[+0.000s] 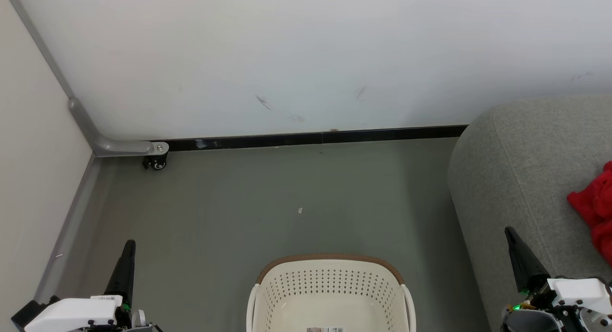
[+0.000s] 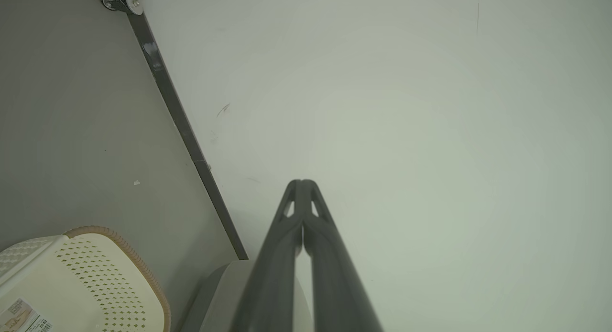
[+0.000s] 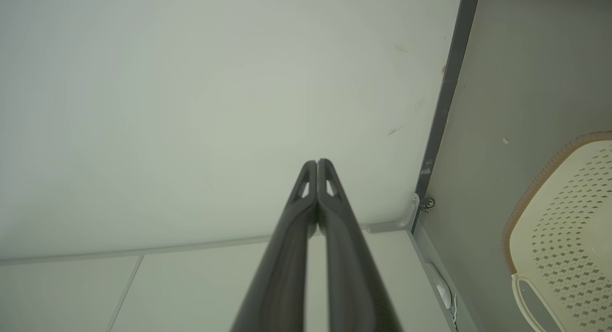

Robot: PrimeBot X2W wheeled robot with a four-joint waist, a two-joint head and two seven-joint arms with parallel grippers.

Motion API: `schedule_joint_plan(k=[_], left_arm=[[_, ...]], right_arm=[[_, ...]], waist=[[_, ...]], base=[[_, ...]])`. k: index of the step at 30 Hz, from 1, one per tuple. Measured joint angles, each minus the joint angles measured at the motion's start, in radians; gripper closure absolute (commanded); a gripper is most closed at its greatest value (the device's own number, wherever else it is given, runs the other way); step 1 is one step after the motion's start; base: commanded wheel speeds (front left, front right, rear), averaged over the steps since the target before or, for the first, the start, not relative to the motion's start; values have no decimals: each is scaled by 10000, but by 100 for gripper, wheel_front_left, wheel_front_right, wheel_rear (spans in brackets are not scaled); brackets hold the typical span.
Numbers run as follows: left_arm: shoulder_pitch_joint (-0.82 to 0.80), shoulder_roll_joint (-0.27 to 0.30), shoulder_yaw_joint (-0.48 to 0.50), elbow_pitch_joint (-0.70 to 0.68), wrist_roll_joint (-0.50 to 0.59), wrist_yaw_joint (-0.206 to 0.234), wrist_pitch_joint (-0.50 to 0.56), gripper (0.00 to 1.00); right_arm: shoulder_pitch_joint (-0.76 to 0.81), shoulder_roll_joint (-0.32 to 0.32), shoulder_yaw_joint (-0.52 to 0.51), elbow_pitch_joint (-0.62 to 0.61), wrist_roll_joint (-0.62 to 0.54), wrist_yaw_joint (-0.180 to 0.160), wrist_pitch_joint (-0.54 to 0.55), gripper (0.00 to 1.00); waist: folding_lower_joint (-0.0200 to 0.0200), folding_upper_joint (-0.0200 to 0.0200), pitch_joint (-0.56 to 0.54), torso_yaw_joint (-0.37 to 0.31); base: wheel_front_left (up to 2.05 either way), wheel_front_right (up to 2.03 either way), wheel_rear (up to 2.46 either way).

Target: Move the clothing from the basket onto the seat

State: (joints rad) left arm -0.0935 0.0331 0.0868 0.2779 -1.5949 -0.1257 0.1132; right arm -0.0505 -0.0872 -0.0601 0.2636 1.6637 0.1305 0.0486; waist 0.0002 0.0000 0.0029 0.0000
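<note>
Red clothing (image 1: 595, 212) lies on the grey seat (image 1: 516, 179), right of the laundry basket (image 1: 330, 284), whose visible part looks bare; the right gripper (image 1: 511, 236), nearer it, and left gripper (image 1: 128, 248) both stand pinched together, empty

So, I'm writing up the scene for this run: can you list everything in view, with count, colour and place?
basket: one, cream-white with a brown rim, on the floor, bottom centre; no clothing in the part that shows
clothing: one red heap, on the seat at the right edge; pieces cannot be counted
seat: one, light grey, right side
scrap: one, white, on the floor beyond the basket
caster: one, black, far left corner
frame: one, grey, above the caster
baseboard: one, black, along the foot of the white wall
left hand: one, dark fingers shut, lower left
right hand: one, dark fingers shut, lower right
</note>
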Motion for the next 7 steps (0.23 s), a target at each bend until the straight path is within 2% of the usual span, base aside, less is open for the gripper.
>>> schedule_joint_plan(k=[7], left_arm=[[1, 0, -2, -4, 0, 0, 0, 100]], right_arm=[[0, 2, -10, 0, -2, 0, 0, 100]], waist=[[0, 0, 0, 0]], base=[[0, 0, 0]])
